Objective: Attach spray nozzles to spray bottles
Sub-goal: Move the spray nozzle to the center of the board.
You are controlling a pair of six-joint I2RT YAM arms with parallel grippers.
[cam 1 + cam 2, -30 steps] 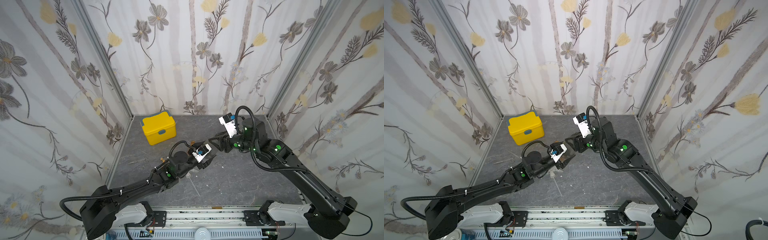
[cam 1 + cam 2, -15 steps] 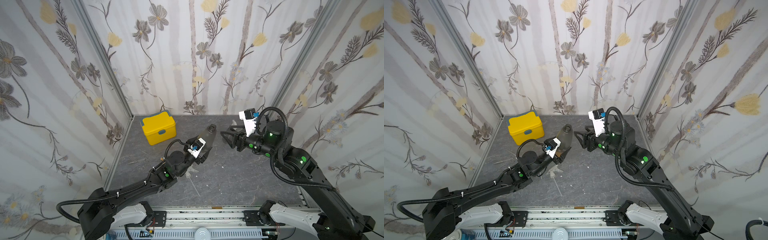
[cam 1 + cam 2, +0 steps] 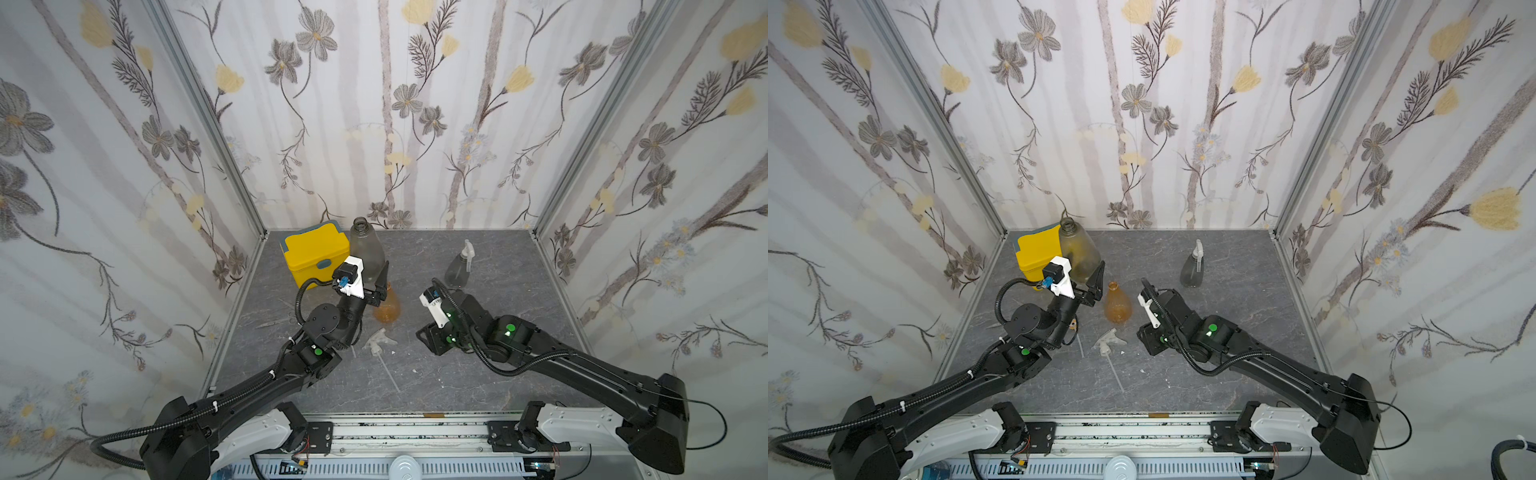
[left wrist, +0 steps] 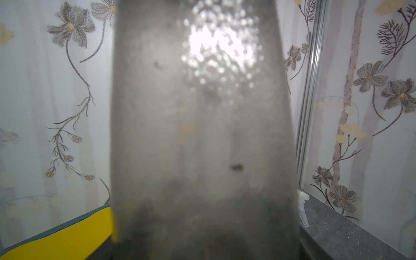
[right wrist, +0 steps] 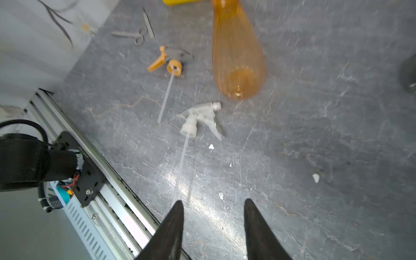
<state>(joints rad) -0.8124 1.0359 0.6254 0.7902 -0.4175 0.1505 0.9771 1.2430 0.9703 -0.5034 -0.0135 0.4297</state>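
Grey bottle (image 3: 368, 249) raised, right tool (image 5: 213, 200) withdrawn, apparently lower

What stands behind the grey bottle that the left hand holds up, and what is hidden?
The yellow box stands behind the grey bottle gripped in the left hand. Most of the box shows beside the bottle; its covered edge is only a yellowish tint through the smoky plastic.

Couldn't read a single thing here, honestly. The yellow box (image 3: 311, 253), the grey bottle (image 3: 368, 249), the orange bottle (image 3: 386, 307) and the white nozzle (image 3: 380, 340) all looked plain, and no legible label, brand or number showed on any of them.
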